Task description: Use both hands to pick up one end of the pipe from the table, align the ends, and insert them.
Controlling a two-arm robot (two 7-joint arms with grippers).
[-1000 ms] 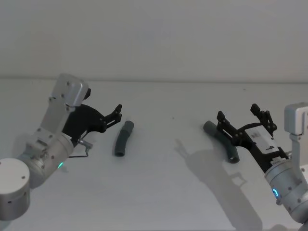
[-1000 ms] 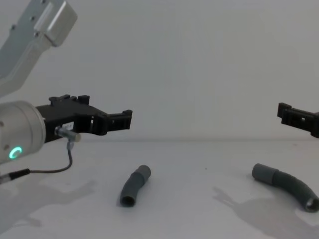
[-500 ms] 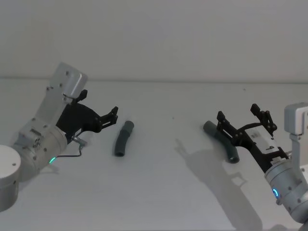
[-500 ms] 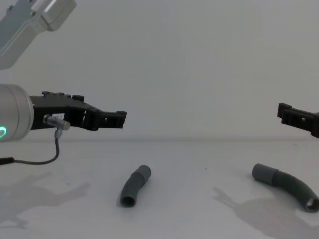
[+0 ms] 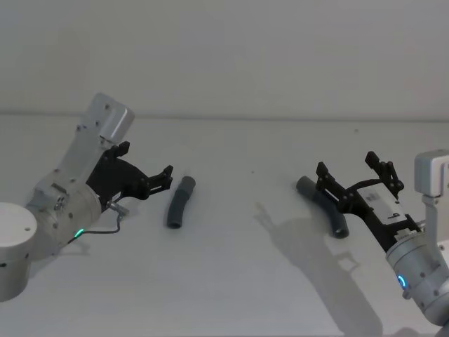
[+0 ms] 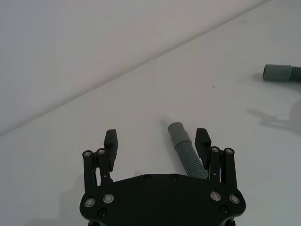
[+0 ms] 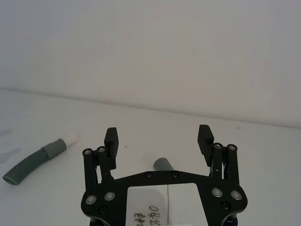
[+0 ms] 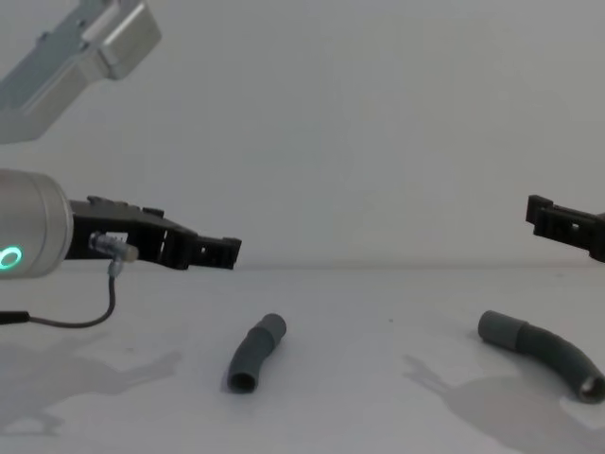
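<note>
Left claw [image 5: 144, 162] lowered toward short hose [image 5: 179, 202]

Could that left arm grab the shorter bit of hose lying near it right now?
Probably yes. The left gripper hovers open close to the shorter hose piece, which lies alone on the table. In the left wrist view its cuff shows between the spread fingers, and nothing stands between them.

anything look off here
Nothing stands out. The shorter hose piece and the longer hose piece lie apart on the table, both intact; the left gripper and right gripper are open, near them.
</note>
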